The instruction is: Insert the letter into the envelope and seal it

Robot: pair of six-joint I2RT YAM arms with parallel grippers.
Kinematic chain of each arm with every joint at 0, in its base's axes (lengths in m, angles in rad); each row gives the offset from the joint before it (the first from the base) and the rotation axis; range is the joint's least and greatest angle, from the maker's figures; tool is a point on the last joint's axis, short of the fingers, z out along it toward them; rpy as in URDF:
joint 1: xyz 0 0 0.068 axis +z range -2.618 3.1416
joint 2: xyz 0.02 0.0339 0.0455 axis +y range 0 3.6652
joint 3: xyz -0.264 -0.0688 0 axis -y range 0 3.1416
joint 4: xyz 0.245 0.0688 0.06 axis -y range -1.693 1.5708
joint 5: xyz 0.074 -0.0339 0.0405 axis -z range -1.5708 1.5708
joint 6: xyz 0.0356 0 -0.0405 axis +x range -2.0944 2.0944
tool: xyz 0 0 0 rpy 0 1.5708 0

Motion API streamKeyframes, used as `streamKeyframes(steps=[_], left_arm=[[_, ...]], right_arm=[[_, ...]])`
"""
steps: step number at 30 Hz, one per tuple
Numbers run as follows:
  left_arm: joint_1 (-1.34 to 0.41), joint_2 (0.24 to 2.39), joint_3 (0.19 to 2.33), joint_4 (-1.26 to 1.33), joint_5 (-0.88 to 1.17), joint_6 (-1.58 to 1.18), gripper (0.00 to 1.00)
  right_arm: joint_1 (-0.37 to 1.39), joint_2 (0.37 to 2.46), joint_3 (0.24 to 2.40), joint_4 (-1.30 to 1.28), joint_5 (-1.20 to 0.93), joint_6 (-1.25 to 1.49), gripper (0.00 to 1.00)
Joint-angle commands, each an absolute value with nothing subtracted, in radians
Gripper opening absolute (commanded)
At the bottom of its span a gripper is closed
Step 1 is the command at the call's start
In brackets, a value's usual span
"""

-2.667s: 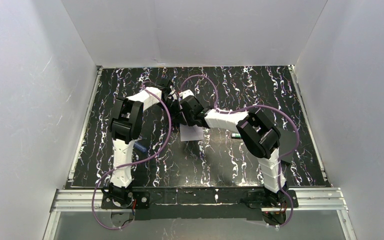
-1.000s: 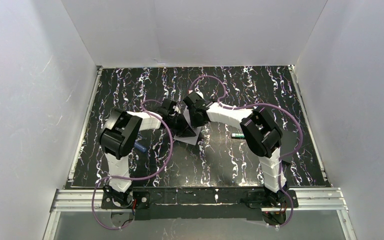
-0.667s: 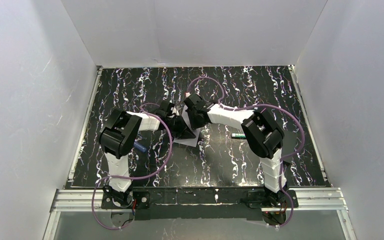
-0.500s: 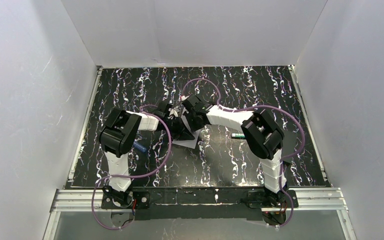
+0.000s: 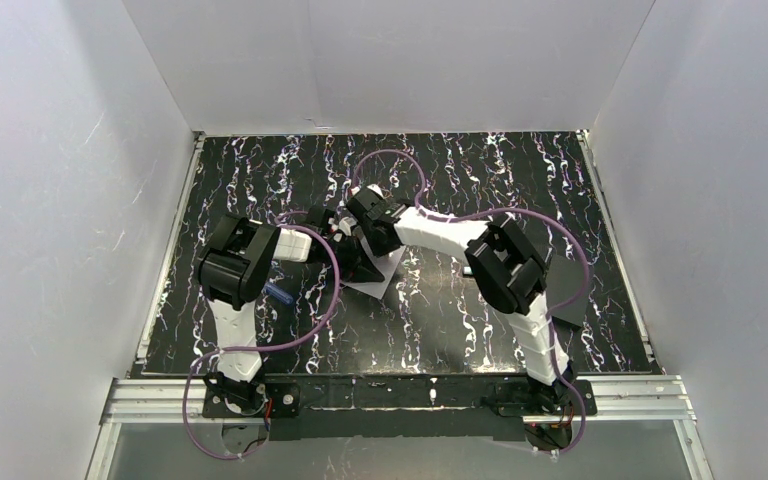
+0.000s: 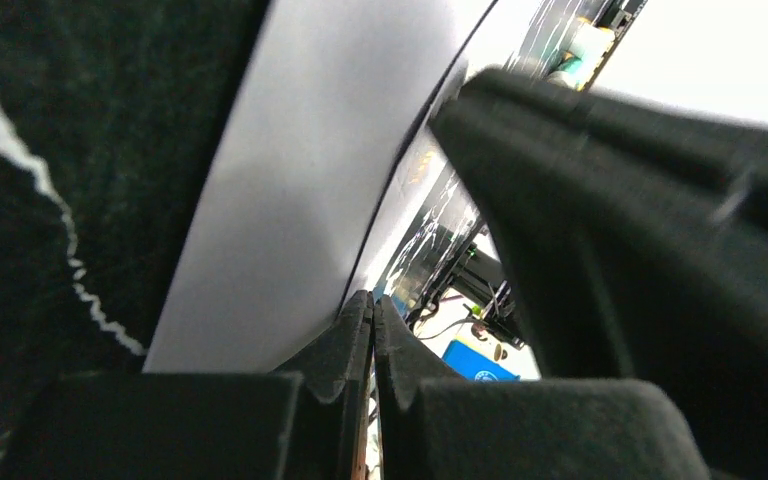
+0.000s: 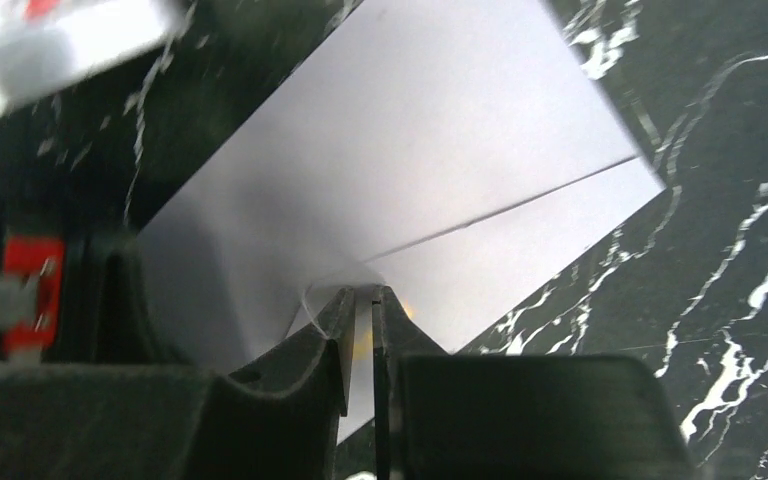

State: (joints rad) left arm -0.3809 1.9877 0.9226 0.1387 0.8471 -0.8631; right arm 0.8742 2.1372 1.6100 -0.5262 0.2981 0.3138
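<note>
You have the envelope (image 5: 385,268) in the middle of the table (image 5: 460,330), with both arms reaching in over its left end. It sits askew to the table's edges.

Your left gripper (image 6: 372,305) has its jaws pressed fully together right at the envelope's edge. You cannot tell from its wrist view whether any paper is caught between them.

Your right gripper (image 7: 365,293) has its tips on the envelope's face, just below the flap's fold line. Its jaws are almost together, with only a thin slit between them, and you cannot tell whether they are pinching anything. A small orange-tan sliver (image 7: 406,312) shows beside one tip; it may be the letter, but that is unclear.

A flat black rectangle (image 5: 567,290) lies near the table's right edge, beside the right arm's elbow.
</note>
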Motion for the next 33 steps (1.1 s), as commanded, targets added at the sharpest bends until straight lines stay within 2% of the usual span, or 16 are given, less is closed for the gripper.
streamKeyframes(steps=[1, 6, 13, 16, 27, 33], left_arm=[[-0.378, 2.068, 0.837, -0.061, 0.678, -0.766, 0.00], [-0.375, 2.078, 0.847, -0.071, 0.683, -0.764, 0.00], [-0.373, 2.083, 0.914, -0.110, 0.684, -0.757, 0.00], [-0.373, 2.085, 0.925, -0.112, 0.682, -0.760, 0.00], [-0.372, 2.108, 0.939, -0.123, 0.684, -0.764, 0.00], [-0.371, 2.122, 0.942, -0.129, 0.689, -0.762, 0.00]], right_arm=[[0.848, 2.276, 1.664, -0.640, 0.542, 0.418, 0.19], [0.810, 2.253, 1.691, -0.640, 0.542, 0.407, 0.18], [0.809, 2.063, 1.658, -0.540, 0.197, 0.264, 0.20], [0.832, 2.045, 1.637, -0.562, 0.135, 0.247, 0.17], [0.880, 2.121, 1.609, -0.548, 0.161, 0.247, 0.12], [0.883, 2.182, 1.601, -0.502, 0.259, 0.285, 0.08]])
